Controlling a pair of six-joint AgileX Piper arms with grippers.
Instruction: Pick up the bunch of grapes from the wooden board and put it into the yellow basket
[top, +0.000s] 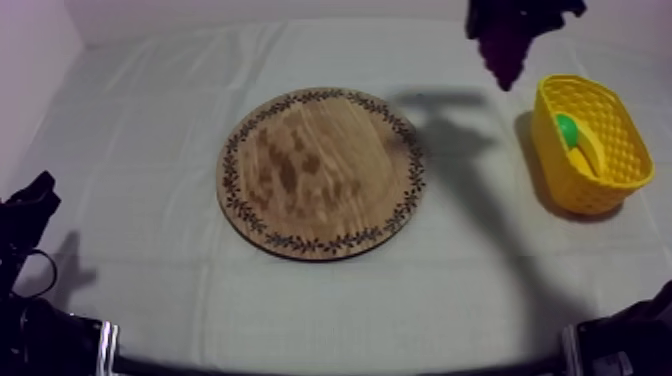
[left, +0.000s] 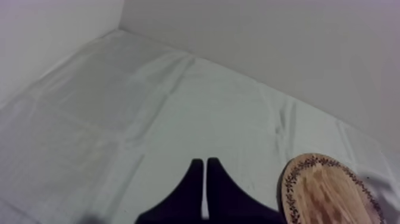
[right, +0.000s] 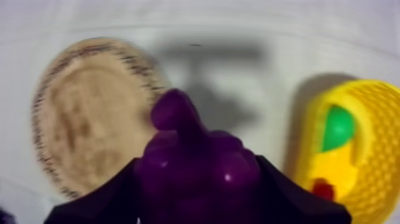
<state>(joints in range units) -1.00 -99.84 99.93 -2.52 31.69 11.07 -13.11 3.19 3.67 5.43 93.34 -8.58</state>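
right gripper (top: 514, 22) clasps the bunch of grapes (top: 507, 62) high at far right, clear of the wooden board (top: 320, 172), just left of the yellow basket (top: 604, 192) so as to clear its rim; left gripper (left: 205, 179) idle, pressed closed on nothing.

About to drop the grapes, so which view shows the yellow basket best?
Top view: the whole yellow basket shows, its inside too, the bunch of grapes short of it. The right wrist view catches part of it beside the grapes. The left wrist view shows only part of the wooden board.

One board (top: 320, 172), one basket (top: 622, 152), one bunch of grapes (top: 505, 55).
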